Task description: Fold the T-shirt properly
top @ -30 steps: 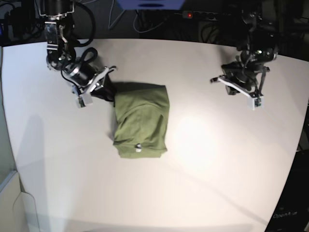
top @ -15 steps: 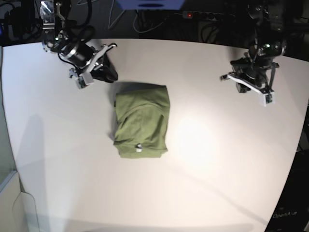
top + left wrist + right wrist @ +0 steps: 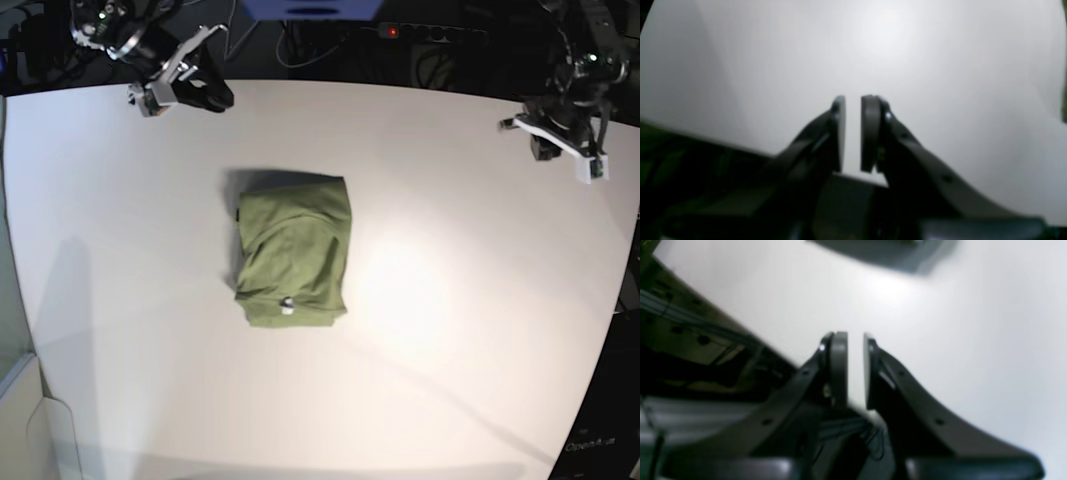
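T-shirt (image 3: 292,252): compact folded rectangle at mid-surface (image 3: 450,330) | left tool (image 3: 852,133), right tool (image 3: 855,370): pads narrowly apart, empty, moving back toward far corners, likely because folding is complete.

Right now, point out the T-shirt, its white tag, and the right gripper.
T-shirt (image 3: 293,250), base view, middle of the folded green cloth.
white tag (image 3: 287,306), base view, small tag near the front edge.
right gripper (image 3: 855,370), right wrist view, gap between fingertips.

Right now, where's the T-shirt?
Base view: the T-shirt lies folded on the white table, left of centre, apart from both arms.
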Action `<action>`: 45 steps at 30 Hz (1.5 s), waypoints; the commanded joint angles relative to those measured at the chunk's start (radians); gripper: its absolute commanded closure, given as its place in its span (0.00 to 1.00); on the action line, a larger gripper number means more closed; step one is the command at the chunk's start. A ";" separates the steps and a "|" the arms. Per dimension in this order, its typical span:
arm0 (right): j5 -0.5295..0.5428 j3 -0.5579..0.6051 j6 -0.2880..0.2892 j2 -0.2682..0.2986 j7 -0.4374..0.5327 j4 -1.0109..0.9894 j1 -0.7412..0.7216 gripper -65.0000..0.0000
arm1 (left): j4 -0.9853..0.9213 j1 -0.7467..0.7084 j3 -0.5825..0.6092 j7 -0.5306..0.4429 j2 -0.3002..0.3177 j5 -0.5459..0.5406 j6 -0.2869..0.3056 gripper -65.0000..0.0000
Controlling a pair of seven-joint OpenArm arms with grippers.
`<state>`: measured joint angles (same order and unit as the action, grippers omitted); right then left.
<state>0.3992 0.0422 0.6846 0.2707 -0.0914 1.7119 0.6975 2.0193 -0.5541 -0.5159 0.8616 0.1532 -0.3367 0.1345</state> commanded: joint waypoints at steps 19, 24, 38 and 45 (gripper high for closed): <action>0.014 -0.265 -0.059 -0.038 0.065 -0.097 0.250 0.90 | -0.039 -0.228 -0.117 -0.022 -0.206 0.382 0.477 0.88; 0.011 -0.308 -0.059 -0.037 0.066 -0.249 0.241 0.92 | -0.205 -0.200 -0.120 -0.186 -0.301 0.597 0.564 0.88; -0.382 -0.344 -0.121 -0.106 0.345 -1.192 -0.146 0.93 | -1.235 0.151 -0.366 -0.821 -0.243 0.991 0.564 0.88; -0.489 -0.336 -0.227 -0.083 0.644 -1.712 -0.431 0.92 | -1.692 0.286 -0.461 -1.017 -0.168 1.171 0.400 0.88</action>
<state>-0.1081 -0.2924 0.4725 0.1596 0.5316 -0.0044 0.2749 0.3279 -0.2581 -0.9752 -0.1478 -0.0170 0.8345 0.5133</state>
